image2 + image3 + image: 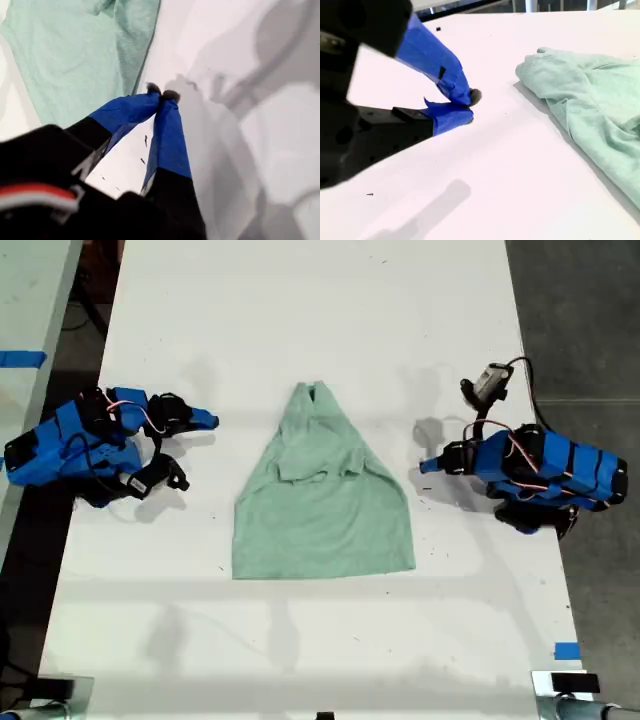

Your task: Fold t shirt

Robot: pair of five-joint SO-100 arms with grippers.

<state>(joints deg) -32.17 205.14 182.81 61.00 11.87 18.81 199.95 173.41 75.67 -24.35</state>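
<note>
Blue and black plastic makes up the arm lying low at the exterior view's left, on the white bench (300,300). It carries my second gripper (207,420), whose claw points toward the middle of the bench. In the second wrist view the two blue claw tips (470,103) are pressed together with nothing between them, resting just above the bare surface and apart from the cloth. The t shirt (320,510) lies flat in the middle of the bench, between the two arms and touching neither. It is pale mint green and wrinkled. Its wide hem lies toward the bottom of the exterior view, and its sides narrow to the collar at the top. The sleeves look folded inward over the chest. The second wrist view shows its bunched upper end (590,100), and the first wrist view shows one slanting edge (75,50). At the exterior view's right lies the other blue arm with my first gripper (428,465), aimed back toward the shirt. Its claw tips (162,95) meet, hold nothing, and sit beside the shirt's edge without touching it. A black cable (530,390) loops above that arm, and a scrap of blue tape (567,650) is stuck near the bench's lower right corner in the exterior view.
</note>
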